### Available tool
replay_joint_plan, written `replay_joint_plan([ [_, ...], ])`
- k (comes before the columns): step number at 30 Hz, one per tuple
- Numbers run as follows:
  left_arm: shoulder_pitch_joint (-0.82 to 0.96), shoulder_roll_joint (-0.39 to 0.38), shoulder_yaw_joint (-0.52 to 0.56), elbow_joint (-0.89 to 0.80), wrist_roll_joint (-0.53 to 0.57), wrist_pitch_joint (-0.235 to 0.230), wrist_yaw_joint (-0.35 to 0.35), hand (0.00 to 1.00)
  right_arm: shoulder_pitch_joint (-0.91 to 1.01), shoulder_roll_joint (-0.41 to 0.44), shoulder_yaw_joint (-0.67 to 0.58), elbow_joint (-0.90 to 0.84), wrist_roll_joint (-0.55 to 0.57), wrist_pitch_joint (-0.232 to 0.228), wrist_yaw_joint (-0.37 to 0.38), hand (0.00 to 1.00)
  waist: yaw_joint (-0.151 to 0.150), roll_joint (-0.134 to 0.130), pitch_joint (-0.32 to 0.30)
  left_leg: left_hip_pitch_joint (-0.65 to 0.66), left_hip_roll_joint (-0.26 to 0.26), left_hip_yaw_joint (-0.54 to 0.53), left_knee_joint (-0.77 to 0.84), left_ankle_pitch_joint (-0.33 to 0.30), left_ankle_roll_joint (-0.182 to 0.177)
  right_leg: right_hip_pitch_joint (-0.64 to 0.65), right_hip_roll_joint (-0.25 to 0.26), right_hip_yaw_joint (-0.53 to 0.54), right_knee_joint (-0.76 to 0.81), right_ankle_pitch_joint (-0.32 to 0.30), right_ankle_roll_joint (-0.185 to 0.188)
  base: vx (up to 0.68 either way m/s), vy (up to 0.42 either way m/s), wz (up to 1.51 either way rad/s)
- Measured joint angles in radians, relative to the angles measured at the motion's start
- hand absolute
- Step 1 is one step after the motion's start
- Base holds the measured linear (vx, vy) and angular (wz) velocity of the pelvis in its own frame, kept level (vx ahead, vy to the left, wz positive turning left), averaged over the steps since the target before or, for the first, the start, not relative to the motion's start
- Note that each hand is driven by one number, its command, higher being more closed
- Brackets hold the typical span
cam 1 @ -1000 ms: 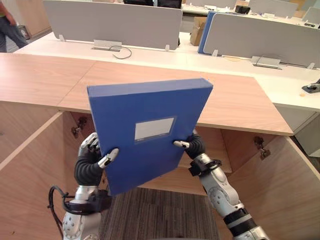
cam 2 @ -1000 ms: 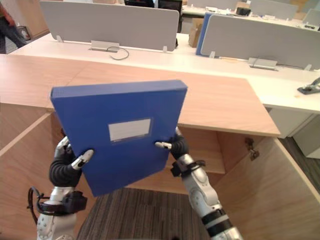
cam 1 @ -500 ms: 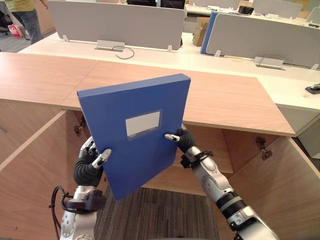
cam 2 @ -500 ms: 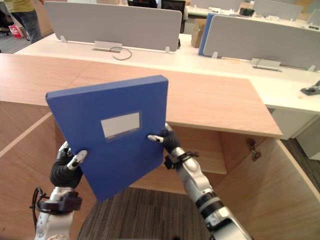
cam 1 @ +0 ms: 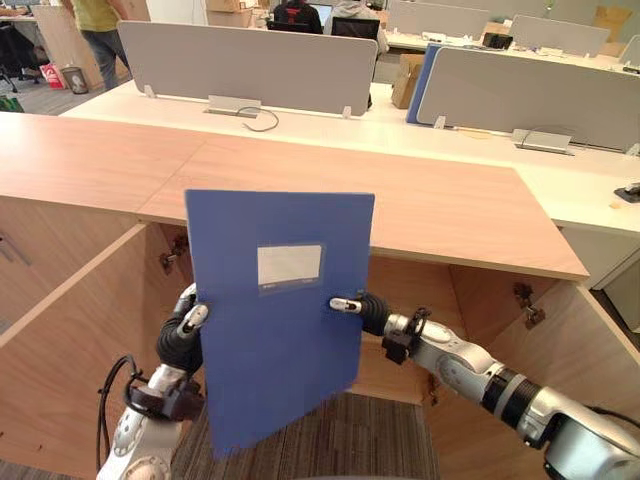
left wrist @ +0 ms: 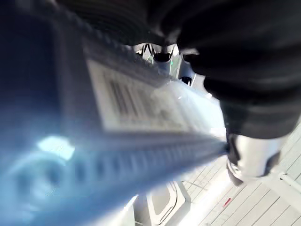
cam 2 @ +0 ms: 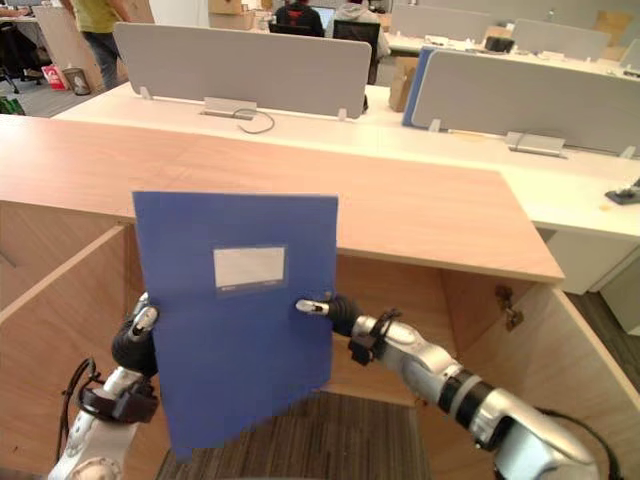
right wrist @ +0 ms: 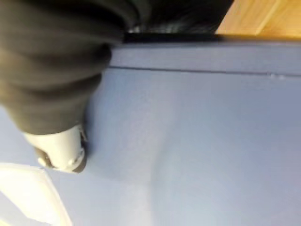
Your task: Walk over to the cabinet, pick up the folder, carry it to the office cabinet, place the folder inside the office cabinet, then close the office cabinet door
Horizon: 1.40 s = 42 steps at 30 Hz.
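While the blue folder (cam 1: 285, 340) hangs upright in front of the open office cabinet (cam 1: 415, 285), left hand (cam 1: 185, 330) and right hand (cam 1: 360, 308) fingers pinching its side edges, pickup's done imo. Sliding it inside and shutting the doors (cam 1: 70, 340) is what's left.

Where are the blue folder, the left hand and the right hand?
blue folder (cam 1: 280, 340): left eye view, front cover under its label.
left hand (cam 1: 193, 317): left eye view, its thumb.
right hand (cam 1: 348, 303): left eye view, its thumb.
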Motion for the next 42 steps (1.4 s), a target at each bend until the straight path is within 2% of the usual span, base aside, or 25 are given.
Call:
replay_joint_plan([
  [1, -0.003, 0.007, -0.006, 0.007, 0.000, 0.001, -0.008, 0.00, 0.000, -0.007, 0.004, 0.000, 0.000, 0.009, 0.008, 1.00, 0.000, 0.000, 0.000, 0.000, 0.000, 0.000, 0.000, 0.000, 0.000, 0.000, 0.000, 0.000, 0.000, 0.000, 0.000, 0.00, 0.000, 0.00],
  [2, -0.013, 0.023, -0.019, 0.034, 0.000, 0.001, -0.048, 0.00, -0.001, -0.020, 0.022, -0.001, 0.000, 0.025, 0.029, 1.00, 0.001, -0.001, -0.004, -0.009, 0.001, -0.001, 0.003, -0.001, -0.001, -0.004, 0.001, 0.000, -0.002, 0.002, -0.001, 0.00, 0.000, 0.00],
  [3, -0.050, 0.041, -0.052, 0.059, 0.000, 0.005, -0.094, 0.00, -0.005, -0.025, 0.072, -0.007, -0.003, 0.062, 0.068, 1.00, 0.008, -0.007, -0.009, -0.023, 0.003, -0.001, 0.011, -0.002, -0.002, -0.011, 0.005, 0.000, -0.012, 0.008, -0.004, 0.00, 0.000, 0.00],
  [7, -0.106, 0.035, -0.082, 0.140, 0.000, 0.017, -0.141, 0.00, 0.021, 0.025, 0.119, -0.008, -0.006, 0.116, 0.092, 1.00, 0.011, -0.009, -0.011, -0.034, 0.010, -0.001, 0.015, -0.002, -0.002, -0.018, 0.013, 0.000, -0.019, 0.012, -0.008, 0.00, 0.000, 0.00],
  [10, -0.124, -0.002, -0.111, 0.269, 0.057, 0.065, -0.149, 0.00, 0.045, 0.070, 0.081, -0.009, -0.023, 0.122, 0.092, 1.00, 0.009, -0.009, -0.011, -0.033, 0.015, 0.000, 0.015, -0.002, -0.003, -0.017, 0.020, 0.000, -0.021, 0.013, -0.009, 0.00, 0.000, 0.00],
  [12, -0.122, -0.044, -0.135, 0.366, 0.099, 0.102, -0.149, 0.00, 0.075, 0.115, 0.026, -0.012, -0.057, 0.122, 0.090, 1.00, 0.008, -0.009, -0.010, -0.034, 0.017, 0.002, 0.015, -0.003, -0.004, -0.017, 0.022, 0.002, -0.025, 0.015, -0.012, 0.00, -0.002, -0.02],
  [14, -0.098, -0.105, -0.122, 0.478, 0.109, 0.132, -0.142, 0.00, 0.135, 0.155, -0.083, -0.026, -0.086, 0.122, 0.087, 1.00, 0.006, -0.009, -0.010, -0.033, 0.018, 0.005, 0.015, -0.004, -0.004, -0.017, 0.024, 0.004, -0.026, 0.015, -0.012, 0.00, 0.010, -0.03],
  [18, -0.029, -0.181, -0.019, 0.646, 0.146, 0.151, -0.096, 0.00, 0.247, 0.197, -0.356, -0.043, -0.124, 0.105, 0.032, 1.00, 0.000, -0.005, -0.004, -0.031, 0.019, 0.015, 0.015, -0.006, -0.006, -0.019, 0.030, 0.010, -0.026, 0.015, -0.012, 0.01, 0.009, -0.06],
  [20, 0.006, -0.204, 0.030, 0.763, 0.188, 0.167, -0.077, 0.00, 0.282, 0.200, -0.491, -0.043, -0.139, 0.075, -0.009, 1.00, -0.009, 0.002, 0.001, -0.030, 0.020, 0.026, 0.015, -0.010, -0.008, -0.023, 0.030, 0.022, -0.027, 0.015, -0.012, 0.01, 0.029, -0.16],
  [24, 0.014, -0.259, 0.101, 0.977, 0.292, 0.193, -0.041, 0.00, 0.324, 0.220, -0.599, -0.066, -0.199, 0.049, -0.047, 1.00, -0.026, 0.006, 0.003, -0.031, 0.026, 0.035, 0.013, -0.015, -0.012, -0.024, 0.037, 0.033, -0.044, 0.020, -0.014, 0.02, 0.014, -0.11],
  [28, 0.012, -0.319, 0.199, 1.125, 0.372, 0.210, 0.000, 0.00, 0.333, 0.251, -0.624, -0.110, -0.237, 0.048, -0.067, 1.00, -0.041, 0.007, 0.004, -0.030, 0.036, 0.038, 0.012, -0.020, -0.019, -0.023, 0.050, 0.035, -0.056, 0.023, -0.017, 0.04, -0.018, -0.04],
  [31, 0.012, -0.348, 0.260, 1.180, 0.415, 0.213, 0.029, 0.00, 0.334, 0.271, -0.705, -0.177, -0.331, 0.041, -0.103, 1.00, -0.044, 0.012, 0.006, -0.029, 0.038, 0.038, 0.012, -0.021, -0.021, -0.022, 0.053, 0.035, -0.062, 0.024, -0.019, 0.02, -0.003, 0.00],
  [35, 0.015, -0.383, 0.370, 1.244, 0.478, 0.213, 0.063, 0.00, 0.334, 0.299, -0.800, -0.312, -0.619, -0.002, -0.176, 1.00, -0.046, 0.018, 0.009, -0.020, 0.038, 0.049, 0.012, -0.025, -0.021, -0.016, 0.056, 0.049, -0.070, 0.028, -0.019, 0.01, 0.022, -0.10],
  [37, 0.014, -0.398, 0.409, 1.277, 0.490, 0.213, 0.076, 0.00, 0.331, 0.318, -0.800, -0.366, -0.715, -0.007, -0.198, 1.00, -0.046, 0.023, 0.011, -0.012, 0.040, 0.060, 0.013, -0.031, -0.020, -0.007, 0.059, 0.061, -0.070, 0.029, -0.019, -0.02, 0.029, -0.18],
  [38, 0.012, -0.406, 0.430, 1.290, 0.494, 0.213, 0.078, 0.00, 0.331, 0.335, -0.793, -0.405, -0.815, -0.015, -0.223, 1.00, -0.048, 0.023, 0.011, -0.010, 0.041, 0.064, 0.013, -0.033, -0.017, -0.008, 0.060, 0.066, -0.070, 0.030, -0.020, -0.03, 0.014, -0.10],
  [39, 0.012, -0.410, 0.440, 1.293, 0.496, 0.213, 0.081, 0.00, 0.330, 0.343, -0.788, -0.427, -0.868, -0.023, -0.233, 1.00, -0.048, 0.023, 0.011, -0.010, 0.042, 0.068, 0.013, -0.034, -0.017, -0.010, 0.061, 0.070, -0.070, 0.031, -0.022, -0.03, 0.016, -0.15],
  [40, 0.011, -0.417, 0.459, 1.307, 0.509, 0.212, 0.087, 0.00, 0.321, 0.346, -0.768, -0.457, -0.958, -0.042, -0.241, 1.00, -0.047, 0.023, 0.011, -0.011, 0.043, 0.075, 0.013, -0.034, -0.017, -0.014, 0.063, 0.076, -0.070, 0.032, -0.024, -0.03, 0.013, -0.19],
  [42, 0.008, -0.421, 0.476, 1.339, 0.528, 0.212, 0.097, 0.00, 0.284, 0.339, -0.697, -0.485, -1.043, -0.066, -0.239, 1.00, -0.047, 0.023, 0.011, -0.011, 0.046, 0.086, 0.013, -0.034, -0.018, -0.019, 0.066, 0.084, -0.070, 0.035, -0.028, -0.03, 0.004, -0.16],
])
